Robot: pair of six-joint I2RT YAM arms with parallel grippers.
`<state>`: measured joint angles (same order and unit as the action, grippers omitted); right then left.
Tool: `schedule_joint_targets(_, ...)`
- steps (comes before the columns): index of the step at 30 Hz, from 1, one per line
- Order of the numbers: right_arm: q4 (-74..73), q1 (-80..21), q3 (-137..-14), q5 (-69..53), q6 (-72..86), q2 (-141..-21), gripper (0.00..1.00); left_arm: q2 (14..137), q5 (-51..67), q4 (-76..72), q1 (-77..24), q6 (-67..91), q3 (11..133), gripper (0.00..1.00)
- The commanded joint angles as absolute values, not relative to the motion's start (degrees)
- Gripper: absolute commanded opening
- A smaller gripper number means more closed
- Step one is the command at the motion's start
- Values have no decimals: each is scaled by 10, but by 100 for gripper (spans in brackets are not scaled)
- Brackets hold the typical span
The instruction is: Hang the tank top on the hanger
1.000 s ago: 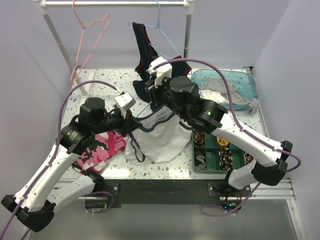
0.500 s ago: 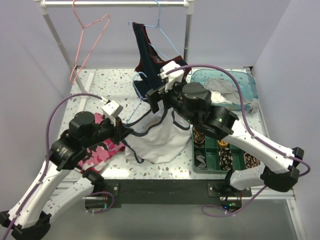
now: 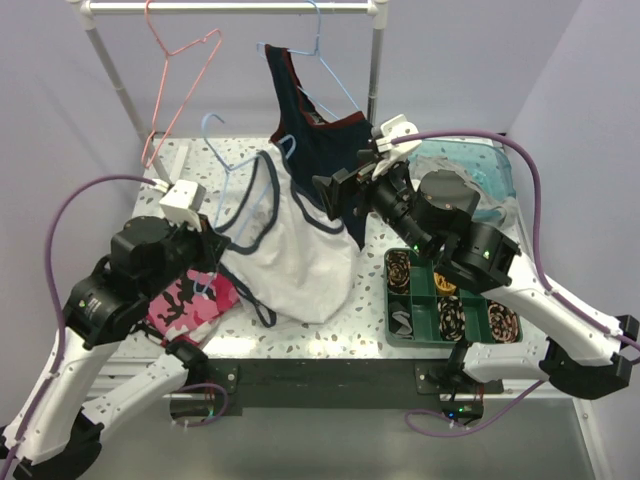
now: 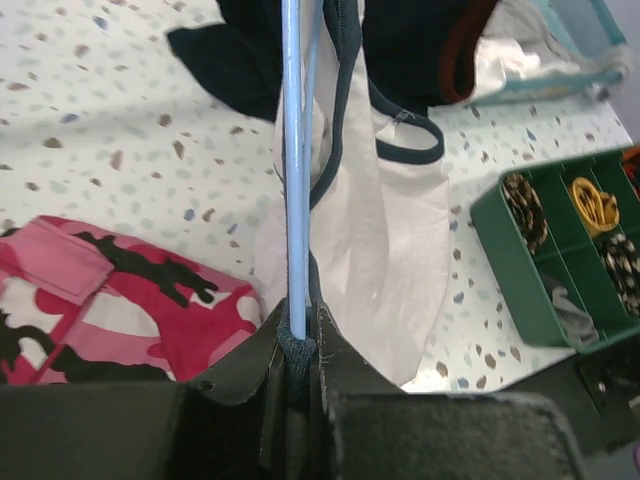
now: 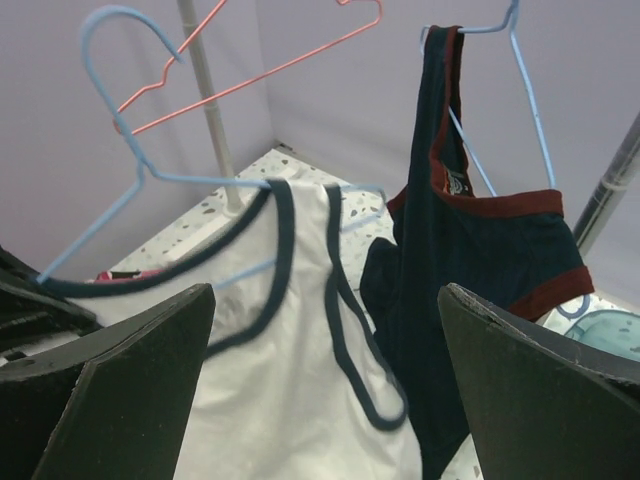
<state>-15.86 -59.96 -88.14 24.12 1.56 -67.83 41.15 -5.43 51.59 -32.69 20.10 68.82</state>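
Observation:
My left gripper (image 3: 214, 255) is shut on the light blue hanger (image 3: 213, 128) at its lower corner, pinching the tank top's navy trim with the wire (image 4: 293, 150). It holds the hanger raised and tilted above the table. The white tank top (image 3: 300, 255) hangs from it with one strap along the hanger arm (image 5: 130, 180). The other strap hangs in a loose loop (image 5: 365, 340), and the hem rests on the table. My right gripper (image 3: 340, 195) is wide open and empty, just right of the top and facing it (image 5: 290, 390).
A dark navy top with red trim (image 3: 310, 140) hangs on another blue hanger from the white rail (image 3: 230, 8), beside a pink hanger (image 3: 180, 70). A pink camouflage garment (image 3: 185, 300) lies front left. A green organizer (image 3: 440, 305) and a clear bin (image 3: 490, 175) stand right.
My left gripper has lifted the hanger and tank top up and to the left. My right gripper has drawn back to the right, clear of the cloth.

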Motion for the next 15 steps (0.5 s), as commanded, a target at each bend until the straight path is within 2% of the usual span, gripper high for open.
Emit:
schedule_joint_targets(1, -153, -600, -894, 258, 25, -669, 99, 434, -183, 533, -327, 218, 777, 0)
schedule_joint_targets(15, -178, -599, -944, 260, 31, -679, 99, 646, -294, 563, -323, 164, 1016, 0)
